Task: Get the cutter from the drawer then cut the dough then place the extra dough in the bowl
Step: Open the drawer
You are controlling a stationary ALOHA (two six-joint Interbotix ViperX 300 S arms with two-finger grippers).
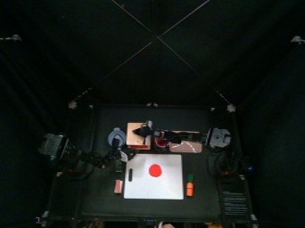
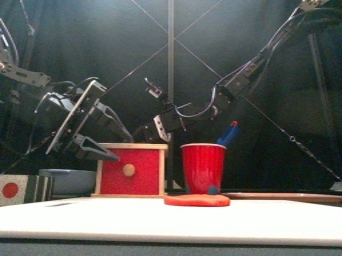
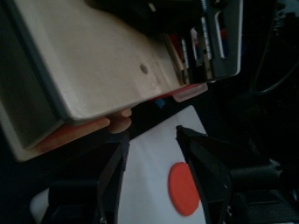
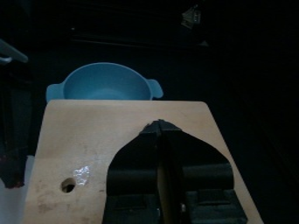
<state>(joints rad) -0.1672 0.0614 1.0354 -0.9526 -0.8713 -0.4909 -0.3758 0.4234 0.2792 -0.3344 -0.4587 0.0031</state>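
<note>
Red drawer front of pale wooden box (image 2: 132,170) looks closed; left gripper (image 3: 151,136) jaws released beside it, right gripper (image 4: 158,128) jaws clenched above; next: pull.

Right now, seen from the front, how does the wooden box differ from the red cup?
The wooden box is square and flat-sided; the red cup is round and narrows downward. The box is pale wood with only its front red; the cup is red all over. A blue knife sticks out of the cup; the box's drawer looks shut. Both stand upright, side by side, behind the white board.
</note>
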